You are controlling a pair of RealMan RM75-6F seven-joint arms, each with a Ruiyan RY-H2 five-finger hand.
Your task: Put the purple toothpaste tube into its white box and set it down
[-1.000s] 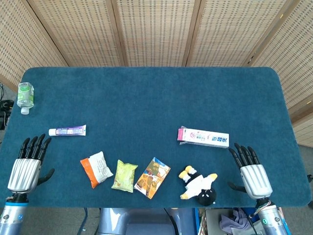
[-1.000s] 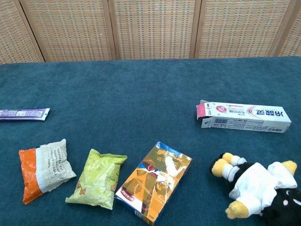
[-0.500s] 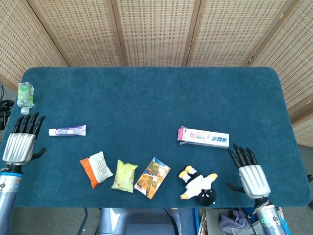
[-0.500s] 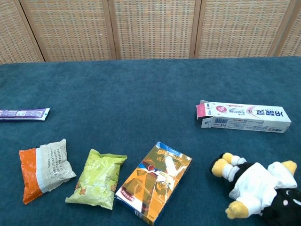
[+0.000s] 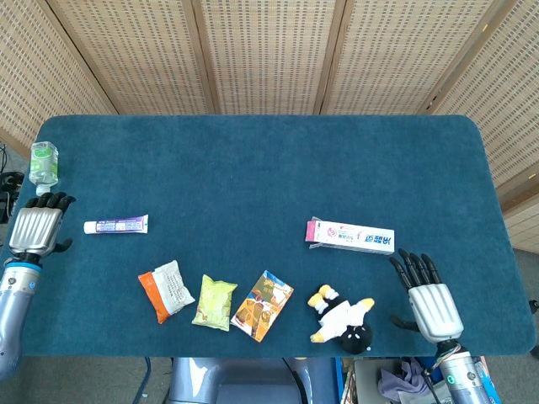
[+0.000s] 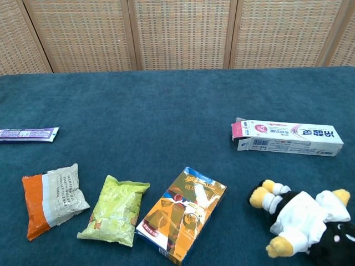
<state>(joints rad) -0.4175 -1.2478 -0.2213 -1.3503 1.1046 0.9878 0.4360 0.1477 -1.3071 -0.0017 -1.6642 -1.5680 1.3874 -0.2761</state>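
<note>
while both hands hover empty, the left hand [image 5: 35, 229], fingers curling, nears the toothpaste tube [image 5: 116, 225]; next, grasp it.

table [image 5: 253, 160]: teal | clear bottle [image 5: 42, 165]: far-left edge | front row: orange-white packet [image 6: 51, 199], green packet [image 6: 115, 210], orange box [image 6: 182, 213], penguin plush [image 6: 305, 219]

Purple toothpaste tube [image 5: 116, 225], white box [image 5: 350, 236], teal table [image 5: 253, 168].
</note>
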